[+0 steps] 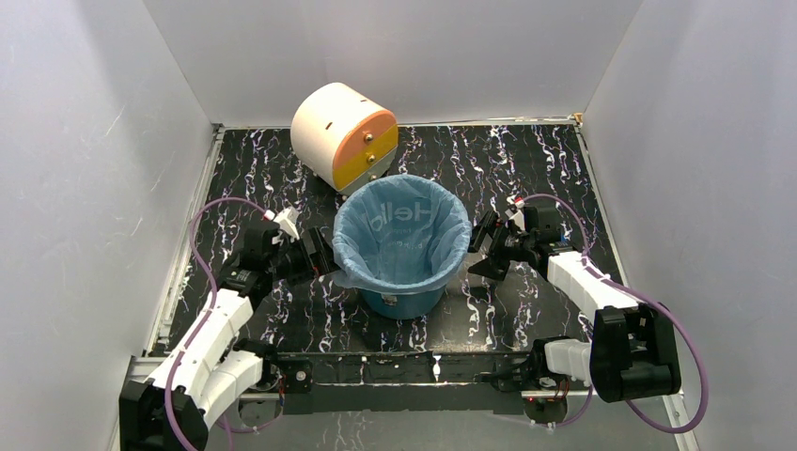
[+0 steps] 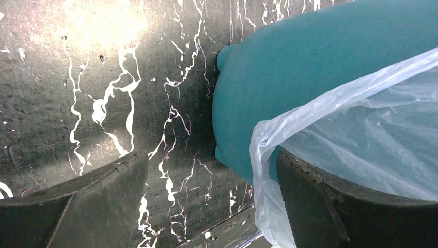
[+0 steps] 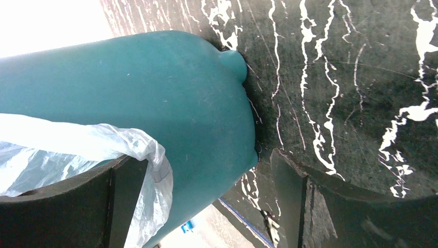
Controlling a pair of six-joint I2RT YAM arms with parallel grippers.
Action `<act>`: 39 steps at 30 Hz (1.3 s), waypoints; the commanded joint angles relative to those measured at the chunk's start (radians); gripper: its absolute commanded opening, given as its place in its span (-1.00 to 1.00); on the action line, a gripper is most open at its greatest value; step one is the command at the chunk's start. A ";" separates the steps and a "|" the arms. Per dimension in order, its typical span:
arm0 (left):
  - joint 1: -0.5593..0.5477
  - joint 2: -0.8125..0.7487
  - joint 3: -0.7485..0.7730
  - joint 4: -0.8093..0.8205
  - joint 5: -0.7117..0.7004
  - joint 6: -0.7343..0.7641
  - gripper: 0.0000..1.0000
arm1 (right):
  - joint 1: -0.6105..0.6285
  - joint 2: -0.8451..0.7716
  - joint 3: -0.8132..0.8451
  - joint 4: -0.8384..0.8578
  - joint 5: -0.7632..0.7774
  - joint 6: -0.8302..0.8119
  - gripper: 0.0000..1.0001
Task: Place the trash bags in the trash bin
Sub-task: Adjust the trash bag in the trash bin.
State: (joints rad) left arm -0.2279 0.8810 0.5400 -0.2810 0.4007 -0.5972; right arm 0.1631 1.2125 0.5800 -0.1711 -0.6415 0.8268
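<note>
Lining the trash bin [image 1: 406,303], which stood at the middle of the table [image 1: 536,169], the trash bag [image 1: 402,240] was seen spread open inside it, its hem folded outward over the rim as far round as could be seen; the "Hello" lettering was visible on the far inner wall. The left gripper [image 1: 322,257] was held just beside the left side of the rim, and the right gripper [image 1: 481,246] just beside the right side; both sets of jaws were spread wide and nothing was clamped; in each wrist view the hem was seen draped against one finger [image 2: 335,206], the other being well clear over the table. A cream and orange drum-shaped box [image 1: 343,134] was set at the far side, just beyond the bin. The task was judged all but done; at most, the hem might be tugged lower and the arms drawn back.
</note>
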 commanded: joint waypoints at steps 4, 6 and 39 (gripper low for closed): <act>0.004 0.007 -0.015 0.040 0.010 -0.026 0.76 | -0.004 0.006 0.011 0.080 -0.031 -0.004 0.94; 0.004 0.026 -0.049 0.122 0.034 -0.072 0.69 | -0.005 0.041 0.011 0.068 -0.039 -0.011 0.91; 0.003 0.027 -0.026 0.132 -0.101 -0.048 0.73 | -0.004 -0.188 0.022 -0.063 0.101 -0.054 0.94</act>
State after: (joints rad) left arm -0.2279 0.9848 0.4911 -0.0494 0.3584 -0.6548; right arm 0.1631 0.9852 0.5789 -0.2943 -0.4255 0.7998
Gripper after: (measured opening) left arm 0.859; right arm 0.979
